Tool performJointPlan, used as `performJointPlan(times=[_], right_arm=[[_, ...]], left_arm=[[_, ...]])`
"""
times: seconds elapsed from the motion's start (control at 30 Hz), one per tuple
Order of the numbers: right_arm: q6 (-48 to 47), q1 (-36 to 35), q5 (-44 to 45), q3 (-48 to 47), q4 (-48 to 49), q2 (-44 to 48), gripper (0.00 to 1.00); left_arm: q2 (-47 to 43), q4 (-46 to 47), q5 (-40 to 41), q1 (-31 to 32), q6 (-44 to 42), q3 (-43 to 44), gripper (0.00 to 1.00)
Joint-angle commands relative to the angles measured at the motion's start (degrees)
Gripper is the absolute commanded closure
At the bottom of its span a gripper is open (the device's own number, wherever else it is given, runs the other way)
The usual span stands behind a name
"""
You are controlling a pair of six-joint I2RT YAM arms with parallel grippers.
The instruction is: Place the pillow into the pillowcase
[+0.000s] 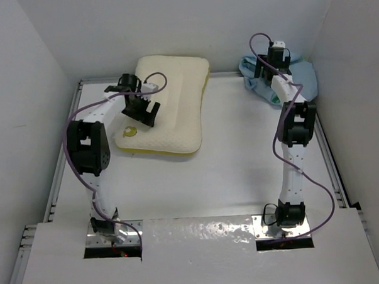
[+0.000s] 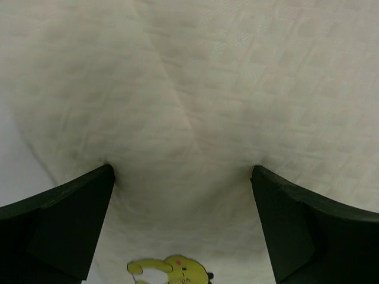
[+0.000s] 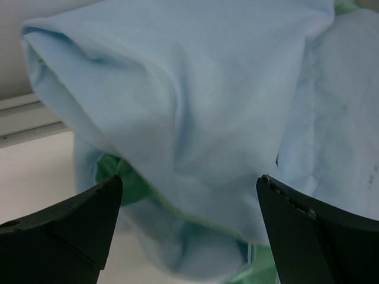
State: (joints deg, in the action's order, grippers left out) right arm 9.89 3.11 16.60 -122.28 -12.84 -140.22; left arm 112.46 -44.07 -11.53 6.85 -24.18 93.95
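The cream-white pillow (image 1: 172, 99) lies at the back left of the table, with a yellow edge band along its near side and a small yellow tag (image 1: 131, 131). My left gripper (image 1: 147, 114) is open and hovers low over the pillow's left near part. In the left wrist view its fingertips (image 2: 98, 183) touch or nearly touch the pillow (image 2: 195, 89), and the tag (image 2: 169, 272) shows below. The pillowcase (image 1: 303, 77) lies bunched in the back right corner. My right gripper (image 1: 271, 70) is open just before it. The right wrist view shows light-blue folds (image 3: 195, 100) with a green lining between the jaws.
White walls close in the table at the back and both sides. A raised metal rail (image 1: 64, 160) runs along the left edge and another along the right edge (image 1: 332, 161). Both arm bases stand at the near edge.
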Motion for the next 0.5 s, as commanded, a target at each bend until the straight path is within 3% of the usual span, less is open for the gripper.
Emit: performJointPlan(times=[0.0, 0.1, 0.13, 0.17, 0.23, 0.27, 0.3, 0.33, 0.37, 0.47], right_arm=[[-1.4, -0.1, 1.1, -2.7, 2.2, -4.4, 0.09], [-1.9, -0.1, -1.2, -1.0, 1.9, -5.5, 0.3], [-1.6, -0.2, -2.3, -0.4, 1.4, -5.3, 0.42], [-0.8, -0.2, -5.3, 1.8, 1.2, -4.1, 0.7], [-0.2, -0.6, -9.0, 5.0, 1.2, -1.7, 0.96], [-0.2, -1.0, -10.7, 6.9, 1.2, -0.2, 1.0], [-1.4, -1.6, -12.5, 11.8, 1.3, 4.0, 1.0], [-2.7, -2.8, -16.2, 14.8, 2.2, 6.6, 1.0], [-5.1, -5.0, -18.2, 18.5, 2.9, 9.5, 1.0], [-14.0, -11.4, -30.3, 38.2, 4.5, 23.7, 1.0]], left_arm=[[-1.4, 4.4, -5.9, 0.4, 4.0, 2.0, 0.0], [-0.4, 7.1, -7.9, 0.9, 5.5, -1.5, 0.0], [-0.5, 8.1, -5.7, 1.0, 5.8, -4.4, 0.0], [-0.4, 9.5, -4.2, 1.1, 5.8, -5.9, 0.01], [-0.4, 10.2, -0.6, 1.1, 4.1, -10.1, 0.18], [-0.6, 11.2, 0.2, 1.1, 2.9, -11.8, 0.39], [-1.5, 11.7, 0.8, 0.6, 1.6, -13.4, 0.52], [-2.2, 12.5, 3.0, 0.3, -0.1, -17.0, 0.72], [-3.8, 14.7, 4.9, -0.3, -0.2, -18.8, 1.0], [-7.2, 17.5, 9.3, -8.2, -4.5, -23.0, 1.0]])
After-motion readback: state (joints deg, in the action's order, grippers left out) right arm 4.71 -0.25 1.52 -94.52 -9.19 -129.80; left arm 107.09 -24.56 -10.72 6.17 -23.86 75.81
